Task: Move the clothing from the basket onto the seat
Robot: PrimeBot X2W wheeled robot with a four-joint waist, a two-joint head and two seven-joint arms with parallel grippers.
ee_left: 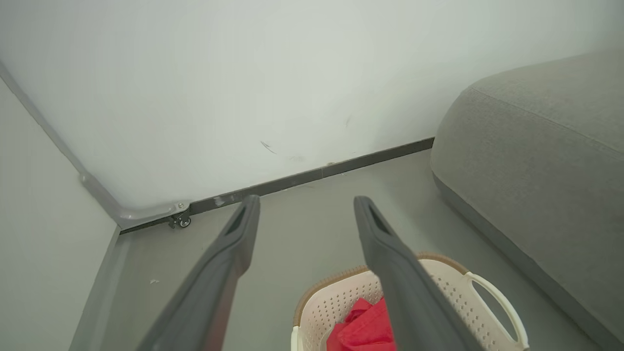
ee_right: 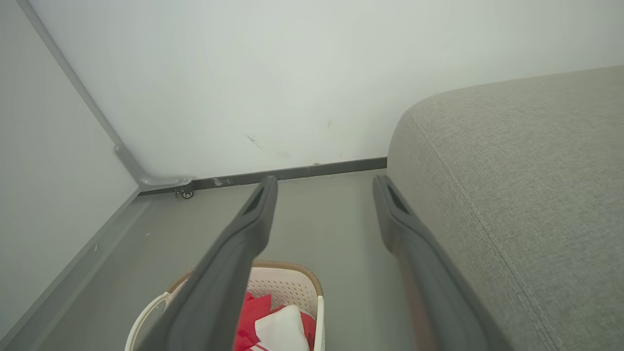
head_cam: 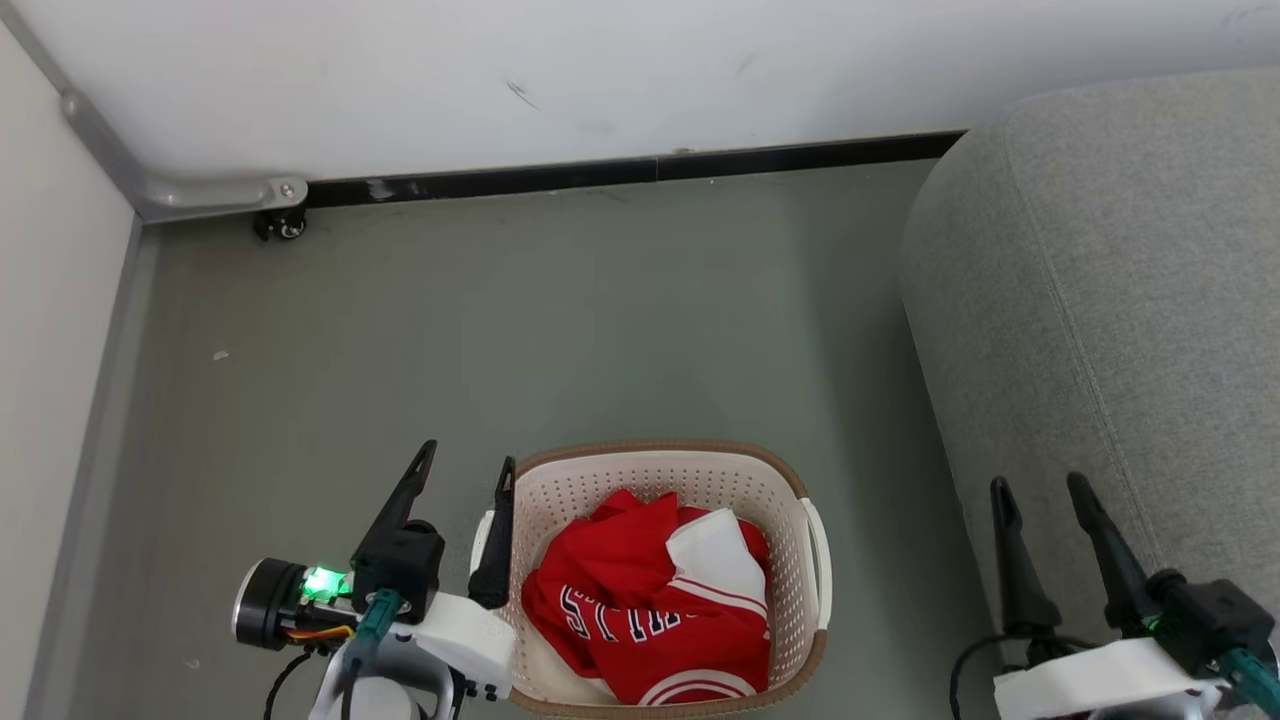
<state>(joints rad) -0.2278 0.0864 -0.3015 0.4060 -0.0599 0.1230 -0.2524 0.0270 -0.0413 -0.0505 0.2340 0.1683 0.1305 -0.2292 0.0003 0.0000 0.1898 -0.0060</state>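
The soft red-and-white sports clothing (head_cam: 650, 610) is lying crumpled in the cream-white perforated plastic basket (head_cam: 660, 450), near the large light-grey fabric seat (head_cam: 1120, 300). The left gripper (head_cam: 470, 455) and right gripper (head_cam: 1037, 483) are hanging released, empty. Picking seems not yet begun; next, the left gripper must descend onto a fold.

Red-white clothing (head_cam: 640, 610); cream basket (head_cam: 610, 480)

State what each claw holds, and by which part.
Nothing is held. The left claw and the right claw stand open and empty; the clothing lies in the basket.
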